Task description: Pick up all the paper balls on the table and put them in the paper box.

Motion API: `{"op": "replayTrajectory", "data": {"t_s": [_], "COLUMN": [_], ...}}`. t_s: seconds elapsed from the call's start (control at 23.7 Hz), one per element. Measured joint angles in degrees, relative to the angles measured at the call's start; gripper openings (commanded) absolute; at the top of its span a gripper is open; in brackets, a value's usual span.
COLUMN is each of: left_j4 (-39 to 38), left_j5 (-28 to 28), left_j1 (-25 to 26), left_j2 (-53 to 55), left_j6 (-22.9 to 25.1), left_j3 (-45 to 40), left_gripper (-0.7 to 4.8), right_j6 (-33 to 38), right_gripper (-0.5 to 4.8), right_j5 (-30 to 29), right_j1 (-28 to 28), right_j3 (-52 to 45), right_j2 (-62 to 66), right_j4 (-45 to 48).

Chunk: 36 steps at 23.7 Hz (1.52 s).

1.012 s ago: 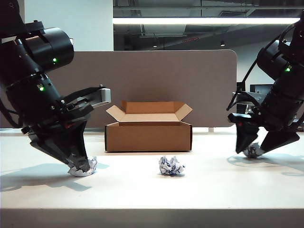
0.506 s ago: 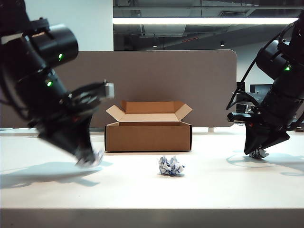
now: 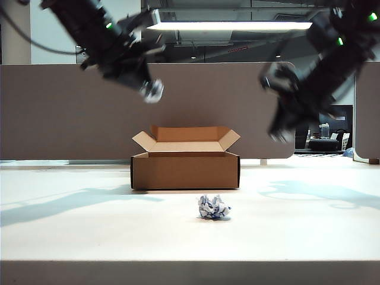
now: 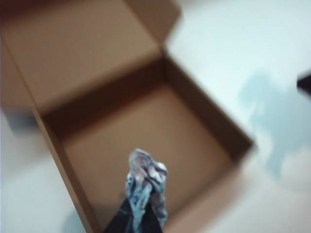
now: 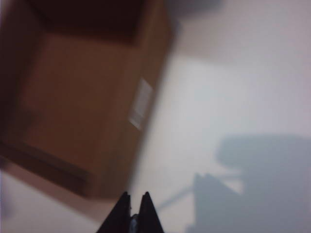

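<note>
Paper box (image 3: pixel 185 161) sits open on the table (image 3: pixel 309 228), one paper ball (image 3: pixel 213 208) lying just in front of it. Left gripper (image 4: pixel 141 213), raised above the box, is clenched on another ball (image 4: pixel 145 183). Right gripper (image 5: pixel 135 206), high at the box's right, looks pinched together; it holds a paper ball too.

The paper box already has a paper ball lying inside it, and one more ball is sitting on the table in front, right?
Not quite. The paper box is empty inside, as the left wrist view shows; the left gripper holds a paper ball above it. One ball does sit on the table in front.
</note>
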Motion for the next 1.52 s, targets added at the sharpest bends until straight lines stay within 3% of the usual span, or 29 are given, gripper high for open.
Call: {"op": "replayTrajectory", "data": {"t_s": [0.21,0.34,0.42,0.51,0.59,0.63,1.01,1.14,1.39,1.52], "left_j4": [-2.91,-7.63,-9.07,-9.4,-9.66,-9.6,-11.47,-18.71,-27.82,-35.54], "left_j5": [-1.81,-1.84,0.31,1.68,2.64,2.97,5.16,7.98,8.61,8.68], "left_j1": [1.42,2.05,2.78,3.15,3.23,3.23,3.5,3.91,4.63,4.28], "left_j2": [8.94,13.57,16.96,17.27,17.27,17.27,17.05,13.42,4.61,-2.91], "left_j6": [-1.51,-1.73,-1.79,-1.9,-1.88,-1.88,-1.9,-1.9,-1.38,-0.35], "left_j3": [10.45,15.04,17.84,17.88,17.88,17.9,17.88,17.84,17.86,16.37], "left_gripper": [0.01,0.67,0.68,0.73,1.06,1.22,1.21,1.21,1.19,1.1], "right_j6": [0.72,0.61,0.63,0.63,0.61,0.63,1.7,-2.25,-7.19,-10.64], "right_gripper": [0.08,0.08,0.14,0.62,1.84,2.15,2.22,2.25,2.25,2.25], "right_j5": [-2.45,-2.86,-3.54,-3.89,-4.55,-4.96,-6.91,-6.56,-4.72,0.07], "right_j1": [4.37,6.19,6.86,7.04,7.28,7.43,7.41,7.45,7.85,12.79], "right_j3": [9.6,15.06,17.99,18.18,18.16,18.16,18.16,18.16,18.16,18.18], "right_j2": [0.48,3.08,7.21,9.38,10.6,11.1,10.95,6.82,0.04,-4.28], "right_j4": [1.05,2.34,1.81,1.33,0.85,0.81,-0.72,-10.62,-22.03,-29.62]}}
